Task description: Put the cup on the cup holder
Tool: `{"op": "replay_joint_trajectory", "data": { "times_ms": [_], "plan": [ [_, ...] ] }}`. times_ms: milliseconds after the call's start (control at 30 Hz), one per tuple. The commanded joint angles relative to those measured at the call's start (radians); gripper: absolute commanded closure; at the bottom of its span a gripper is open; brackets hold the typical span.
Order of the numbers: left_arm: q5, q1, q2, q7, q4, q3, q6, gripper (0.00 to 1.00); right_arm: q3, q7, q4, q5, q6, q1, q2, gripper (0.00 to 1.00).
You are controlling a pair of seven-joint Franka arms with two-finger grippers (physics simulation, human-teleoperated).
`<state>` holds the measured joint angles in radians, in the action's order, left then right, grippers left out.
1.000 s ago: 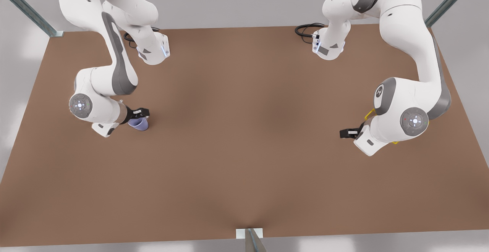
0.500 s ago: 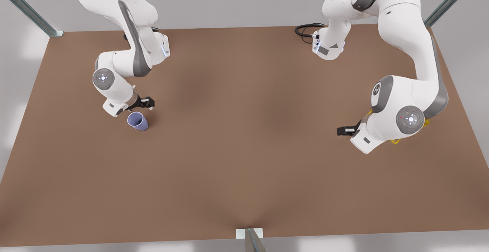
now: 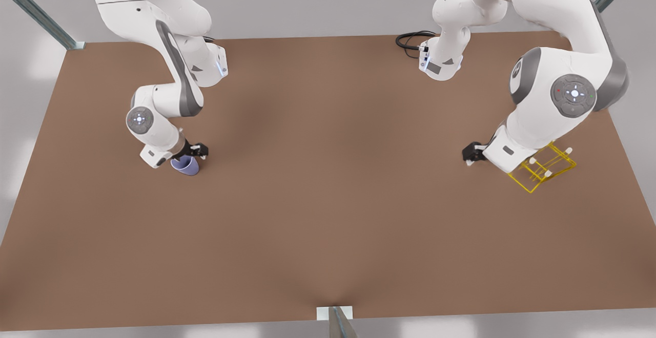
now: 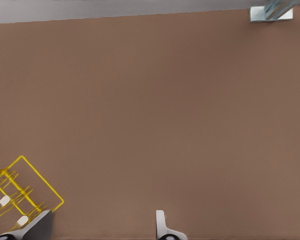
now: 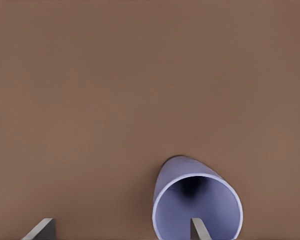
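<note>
A: Two grippers, both with jaws spread. Right gripper (image 3: 193,152) sits at the cup (image 3: 185,166) on the front view's left of the desk (image 3: 328,199), one finger (image 5: 200,229) over the cup's mouth, the other outside.

B: Risk?

A: Closing on the thin wall could tip it. Left gripper (image 3: 472,154) waits beside the cup holder (image 3: 543,169), well apart from the cup.

My front camera looks steeply down on the whole tabletop (image 3: 328,184) from high up, both arms at its far edge. My right wrist camera sits close over the cup (image 5: 197,205), sharing it (image 3: 185,165) with the front view. My left wrist camera looks down farther off, sharing the holder (image 4: 20,192) (image 3: 544,169).
</note>
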<state>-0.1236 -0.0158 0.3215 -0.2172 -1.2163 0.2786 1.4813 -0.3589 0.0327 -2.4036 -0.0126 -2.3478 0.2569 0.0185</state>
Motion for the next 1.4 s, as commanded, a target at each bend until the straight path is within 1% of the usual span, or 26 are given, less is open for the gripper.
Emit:
{"op": "replay_joint_trajectory", "data": {
  "times_ms": [0,100,200,367,500,1033,1067,1100,1133,1167,1200,1233,1367],
  "plan": [
    [-0.033,-0.029,-0.007,-0.042,-0.005,0.001,-0.050,0.00,-0.003,0.010,0.000,-0.001,-0.050,0.005,0.011,0.00],
    [-0.031,-0.059,0.014,-0.105,-0.009,-0.001,-0.049,0.00,-0.003,0.012,-0.002,-0.001,-0.051,0.007,0.018,0.00],
    [-0.054,-0.059,-0.025,-0.123,0.001,0.001,-0.121,0.00,-0.003,0.010,-0.005,0.003,-0.053,0.005,0.026,0.00],
    [-0.077,-0.072,-0.010,-0.139,-0.003,0.001,-0.111,0.00,-0.003,0.010,-0.015,0.005,-0.073,0.007,0.031,0.00],
    [-0.079,-0.072,-0.009,-0.139,-0.006,0.001,-0.110,0.00,-0.003,0.010,-0.055,0.005,-0.104,0.008,0.008,0.00],
    [-0.071,-0.087,-0.009,-0.148,-0.006,-0.001,-0.115,0.00,-0.003,0.010,-0.077,0.005,-0.153,0.005,0.023,0.00],
    [-0.067,-0.098,-0.004,-0.142,-0.003,0.017,-0.116,0.00,-0.003,0.010,-0.077,0.005,-0.153,0.007,0.024,0.00],
    [0.008,-0.096,-0.009,-0.122,-0.002,0.030,-0.183,0.00,-0.003,0.012,-0.077,0.005,-0.153,0.007,0.026,0.00],
    [0.064,-0.099,-0.018,-0.093,0.000,0.047,-0.300,0.00,-0.003,0.012,-0.077,0.005,-0.154,0.007,0.031,0.00],
    [0.067,-0.096,-0.022,-0.106,0.001,0.097,-0.435,0.00,-0.003,0.010,-0.077,0.005,-0.168,0.008,0.035,0.00],
    [0.071,-0.093,-0.024,-0.103,0.000,0.105,-0.519,0.00,-0.003,0.010,-0.077,0.005,-0.170,0.008,0.040,0.00],
    [0.065,-0.089,-0.024,-0.113,-0.002,0.119,-0.549,0.00,-0.003,0.010,-0.077,0.005,-0.174,0.008,0.044,0.00],
    [0.062,-0.062,-0.016,-0.116,-0.003,0.108,-0.543,0.00,-0.003,0.010,-0.077,0.008,-0.186,0.008,0.057,0.00]
  ]
}}
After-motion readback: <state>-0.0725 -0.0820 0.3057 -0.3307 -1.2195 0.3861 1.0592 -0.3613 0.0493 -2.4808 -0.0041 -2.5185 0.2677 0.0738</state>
